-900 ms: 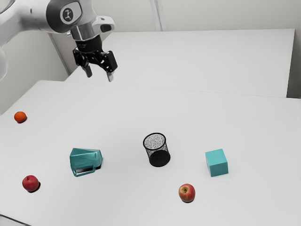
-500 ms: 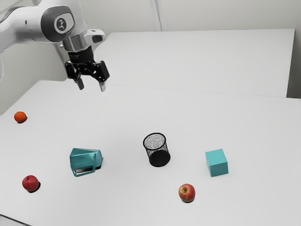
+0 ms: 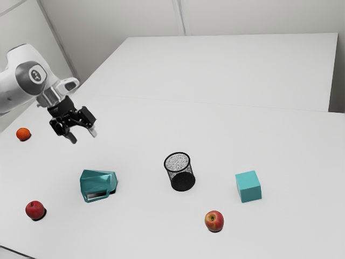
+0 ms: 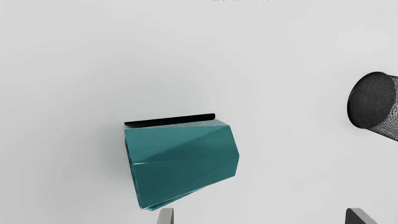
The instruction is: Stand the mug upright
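The gripper (image 3: 83,136) hangs in the air above the table in the exterior view, up and to the left of the mug there, its two fingers apart with nothing between them. A teal faceted mug (image 3: 97,182) lies on its side on the table, its handle toward the exterior view's bottom edge. In the wrist view the mug (image 4: 183,158) lies beyond the gripper (image 4: 259,214), nearer one fingertip. The mug's mouth is seen nearly edge-on, so its inside is mostly hidden.
A black mesh cup (image 3: 181,171) stands on the table (image 3: 145,226) to the exterior view's right of the mug. Farther right are a teal cube (image 3: 248,186) and a red-yellow apple (image 3: 214,220). A red apple (image 3: 35,210) and an orange (image 3: 23,134) lie on the exterior view's left.
The arm has lowered the gripper and carried it toward the exterior view's left, closer to the mug, and the hand has tilted. The mug and other objects have not moved.
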`<move>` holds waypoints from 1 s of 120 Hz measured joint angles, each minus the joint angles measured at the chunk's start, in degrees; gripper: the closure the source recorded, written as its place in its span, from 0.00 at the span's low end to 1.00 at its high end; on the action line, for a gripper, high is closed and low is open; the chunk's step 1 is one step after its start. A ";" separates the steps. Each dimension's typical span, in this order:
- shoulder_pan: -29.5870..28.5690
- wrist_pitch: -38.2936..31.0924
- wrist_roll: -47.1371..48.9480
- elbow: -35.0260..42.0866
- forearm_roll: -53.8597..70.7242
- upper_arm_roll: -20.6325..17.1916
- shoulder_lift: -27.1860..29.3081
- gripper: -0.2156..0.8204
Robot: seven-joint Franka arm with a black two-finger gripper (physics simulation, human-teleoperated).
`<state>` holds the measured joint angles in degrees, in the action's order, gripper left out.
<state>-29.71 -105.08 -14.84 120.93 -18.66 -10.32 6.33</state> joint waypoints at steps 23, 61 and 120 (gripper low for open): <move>-7.47 -2.84 -11.70 4.69 -6.63 0.10 -2.32 0.21; -16.36 -3.01 -31.03 6.01 -12.29 0.12 -11.61 0.21; -14.69 2.80 -48.78 8.45 -21.24 -0.44 -14.18 0.36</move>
<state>-44.40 -102.29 -63.62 129.38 -39.89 -10.76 -7.85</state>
